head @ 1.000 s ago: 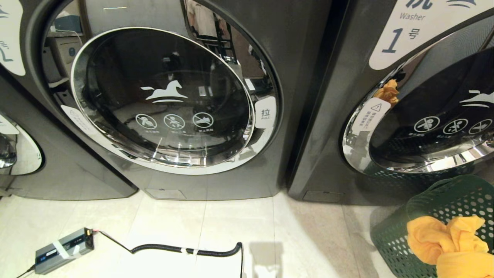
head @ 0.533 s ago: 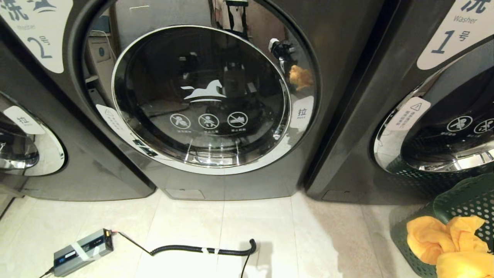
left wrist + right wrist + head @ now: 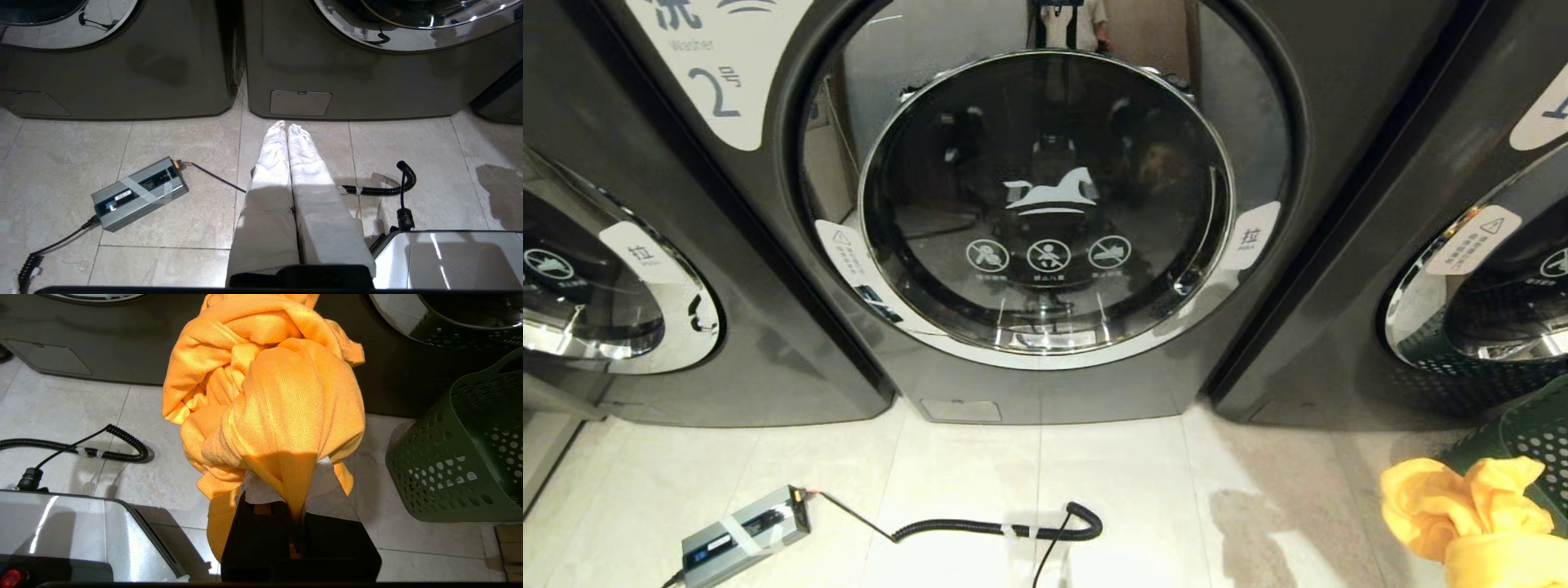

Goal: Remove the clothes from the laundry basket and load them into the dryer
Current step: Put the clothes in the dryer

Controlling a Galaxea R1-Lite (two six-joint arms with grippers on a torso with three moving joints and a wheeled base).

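Right gripper (image 3: 286,486) clamped on the clothes (image 3: 265,396) — beside the laundry basket (image 3: 461,457); left gripper (image 3: 284,130) pressed closed — farther off.

The left gripper (image 3: 284,126) hovers above floor tiles (image 3: 184,212), its white-wrapped fingers (image 3: 304,163) pressed together, pointing toward a machine's access panel (image 3: 300,102); a grey power brick (image 3: 139,193) lies beside it.

The right pincer (image 3: 286,486) is partly buried under the clothes (image 3: 265,400), so its fingertips cannot be made out. In the head view the clothes (image 3: 1462,506) run off the lower right corner, and only a sliver of the laundry basket (image 3: 1539,433) shows at the right edge. The machine marked 2 (image 3: 1339,122) is cut off at the top. The grey box (image 3: 743,535) on the floor carries print too small to read.
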